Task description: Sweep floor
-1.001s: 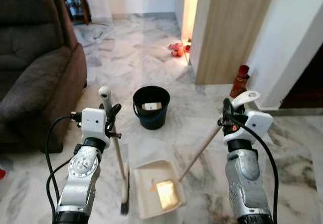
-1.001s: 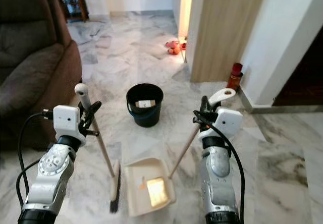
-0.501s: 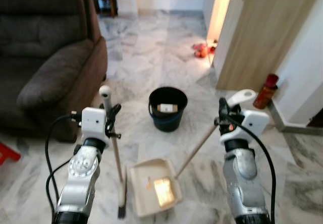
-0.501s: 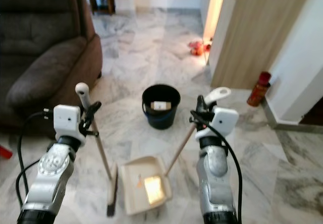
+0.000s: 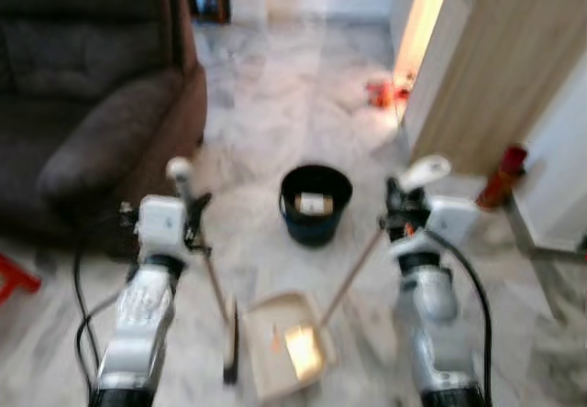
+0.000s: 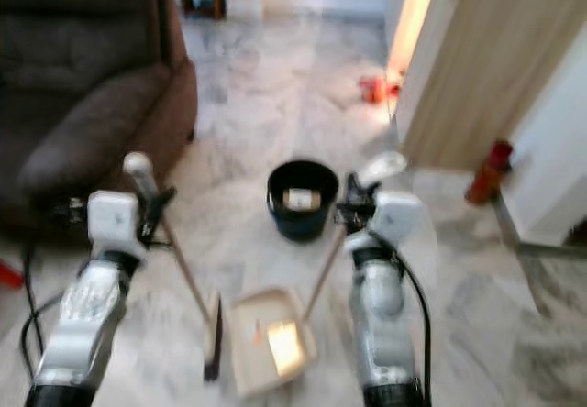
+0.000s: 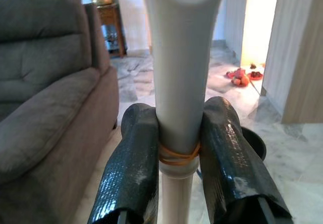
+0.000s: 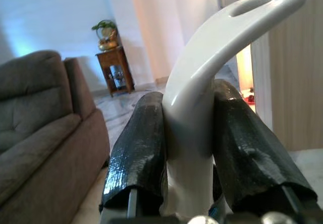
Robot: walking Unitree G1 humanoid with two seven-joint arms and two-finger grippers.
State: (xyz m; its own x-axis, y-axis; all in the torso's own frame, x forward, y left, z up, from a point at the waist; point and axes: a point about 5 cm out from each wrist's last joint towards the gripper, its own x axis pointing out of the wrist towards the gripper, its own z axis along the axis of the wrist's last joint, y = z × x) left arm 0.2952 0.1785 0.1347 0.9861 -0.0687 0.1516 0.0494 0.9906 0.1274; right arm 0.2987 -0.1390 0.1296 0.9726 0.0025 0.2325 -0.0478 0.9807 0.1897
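With my left claw (image 7: 179, 151) clamped on broom (image 5: 209, 279) & right claw (image 8: 189, 148) on dustpan (image 6: 271, 345) handle, scraps sit in pan; bucket (image 5: 316, 203) ahead, dumping's left, I reckon.

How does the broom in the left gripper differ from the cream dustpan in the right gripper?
The broom ends in a narrow dark brush head on the floor; the cream dustpan ends in a wide open tray with bits inside. The broom's grip top is rounded; the dustpan's handle top curves into a hook with a hole. Both have pale long handles, clamped by the left gripper and right gripper.
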